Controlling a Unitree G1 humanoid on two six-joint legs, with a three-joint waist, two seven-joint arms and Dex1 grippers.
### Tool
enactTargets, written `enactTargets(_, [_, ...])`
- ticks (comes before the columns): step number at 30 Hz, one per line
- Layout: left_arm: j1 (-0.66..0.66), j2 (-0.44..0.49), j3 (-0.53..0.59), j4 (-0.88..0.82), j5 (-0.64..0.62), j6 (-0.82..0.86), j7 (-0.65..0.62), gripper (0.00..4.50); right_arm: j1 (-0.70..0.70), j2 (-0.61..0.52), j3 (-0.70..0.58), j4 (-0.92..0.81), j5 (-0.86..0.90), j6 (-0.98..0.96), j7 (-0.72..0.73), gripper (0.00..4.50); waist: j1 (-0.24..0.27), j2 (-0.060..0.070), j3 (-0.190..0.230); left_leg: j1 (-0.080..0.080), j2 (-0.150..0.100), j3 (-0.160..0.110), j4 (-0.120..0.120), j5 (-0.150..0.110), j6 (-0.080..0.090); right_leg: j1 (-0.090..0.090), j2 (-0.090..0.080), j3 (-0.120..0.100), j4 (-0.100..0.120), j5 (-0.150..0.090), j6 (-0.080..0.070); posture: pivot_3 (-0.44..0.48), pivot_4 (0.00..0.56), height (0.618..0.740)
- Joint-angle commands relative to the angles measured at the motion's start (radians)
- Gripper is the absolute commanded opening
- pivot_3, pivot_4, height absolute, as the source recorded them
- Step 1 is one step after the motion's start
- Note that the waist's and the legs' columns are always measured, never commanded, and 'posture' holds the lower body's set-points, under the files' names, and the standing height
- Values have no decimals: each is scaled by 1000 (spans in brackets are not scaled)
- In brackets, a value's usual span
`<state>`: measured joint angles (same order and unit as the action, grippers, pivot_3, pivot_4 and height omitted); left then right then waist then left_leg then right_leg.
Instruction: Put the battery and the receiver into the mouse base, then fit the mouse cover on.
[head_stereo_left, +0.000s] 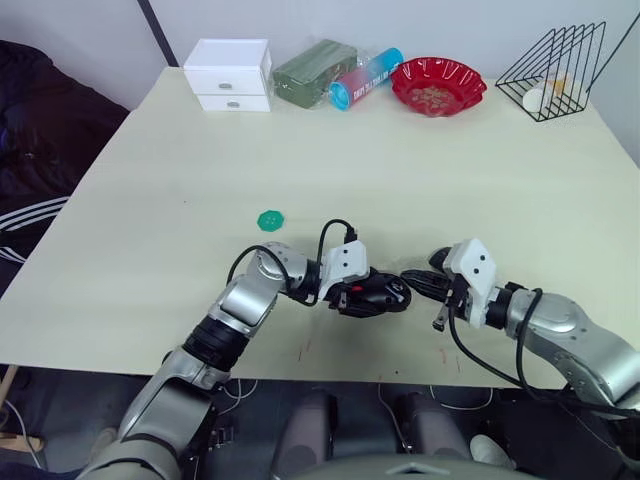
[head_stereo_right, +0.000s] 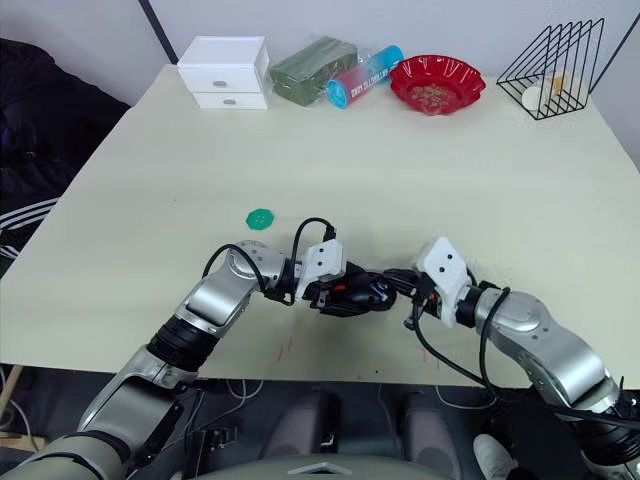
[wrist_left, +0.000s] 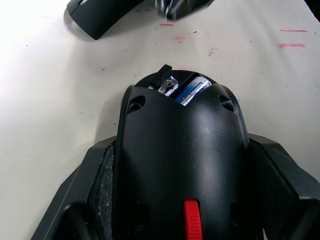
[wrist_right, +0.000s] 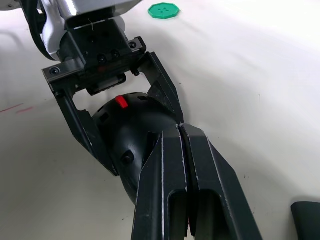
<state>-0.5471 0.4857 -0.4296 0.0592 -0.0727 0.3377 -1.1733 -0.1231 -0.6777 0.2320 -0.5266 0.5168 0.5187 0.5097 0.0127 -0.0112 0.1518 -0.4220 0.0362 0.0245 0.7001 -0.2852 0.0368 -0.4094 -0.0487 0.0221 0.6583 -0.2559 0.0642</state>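
I have the left gripper (head_stereo_left: 372, 295) clamped on the mouse base (head_stereo_left: 378, 293), one black finger on each flank, at the near middle of the table (head_stereo_left: 400, 170). In the left wrist view the mouse base (wrist_left: 182, 165) sits between the fingers with its red scroll wheel (wrist_left: 191, 225) toward the wrist, and at the open end of the compartment I can see a blue-and-silver battery (wrist_left: 192, 90) and a small dark piece beside it, which I cannot identify for certain.

My right gripper (wrist_right: 182, 131) has its two fingers pressed together with nothing between them, and their tips are just short of the end of the mouse base (wrist_right: 127, 127) farthest from the left wrist. In the head views the right gripper (head_stereo_left: 412, 282) comes in from the right, almost meeting the base tip to tip.

The mouse cover (wrist_left: 100, 15) lies flat on the table just beyond the base in the left wrist view, apart from it; a dark corner of it (wrist_right: 307, 216) also shows beside the right gripper.

A green button-like disc (head_stereo_left: 271, 220) lies on the table to the left and farther off. Along the far edge stand a white drawer box (head_stereo_left: 230, 75), a green packet (head_stereo_left: 315, 72), a blue-capped tube (head_stereo_left: 365, 78), a red bowl (head_stereo_left: 437, 85) and a black wire rack (head_stereo_left: 555, 70).
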Motion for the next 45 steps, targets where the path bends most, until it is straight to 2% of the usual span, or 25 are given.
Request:
enactTargets(1, [4, 17, -3, 22, 29, 32, 19, 2931, -7, 26, 3, -1, -38, -27, 22, 10, 0, 0, 0, 0, 0, 0, 0, 0, 0, 0, 0, 0, 0, 0, 0, 0, 150, 740])
enactTargets(7, [3, 16, -7, 19, 29, 35, 17, 2931, -3, 77, 11, 20, -75, -16, 37, 10, 0, 0, 0, 0, 0, 0, 0, 0, 0, 0, 0, 0, 0, 0, 0, 0, 150, 740])
enactTargets(36, [4, 19, -7, 22, 32, 26, 18, 2931, 22, 149, 1, 99, -187, 3, 94, 10, 0, 0, 0, 5, 0, 4, 0, 0, 0, 2, 1, 3, 3, 0, 0, 0, 150, 740])
enactTargets(45, [4, 19, -8, 19, 31, 29, 18, 2931, 12, 192, -6, 131, -136, 155, 84, 10, 0, 0, -1, 7, 0, 4, 0, 0, 0, 4, 1, 3, 3, 0, 0, 0, 150, 740])
